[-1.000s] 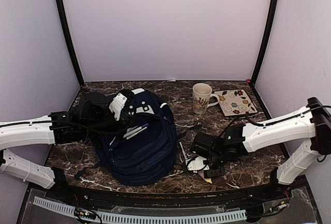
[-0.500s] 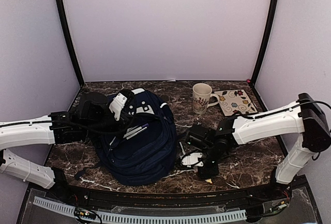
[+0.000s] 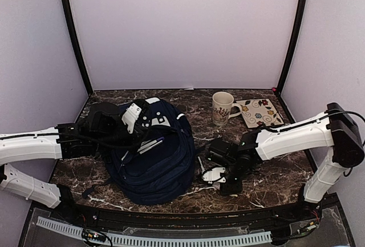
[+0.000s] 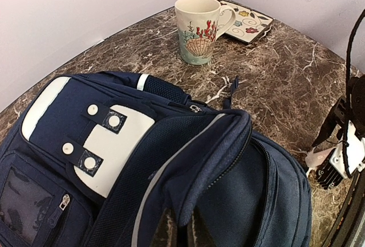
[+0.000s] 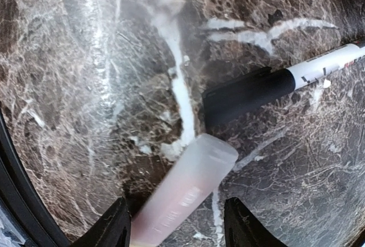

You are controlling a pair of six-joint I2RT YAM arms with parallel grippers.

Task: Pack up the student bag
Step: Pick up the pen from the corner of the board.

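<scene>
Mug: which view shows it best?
Left wrist view: the mug is large, unobstructed, with its shell-and-coral print and handle clear. The top external view shows it small, print unreadable, beside the floral tile. The right wrist view does not show it.

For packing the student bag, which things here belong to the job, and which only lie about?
Job: student bag, black-and-white marker, translucent tube beside it.
Lying about: seashell-print mug, flower-patterned tile.
</scene>
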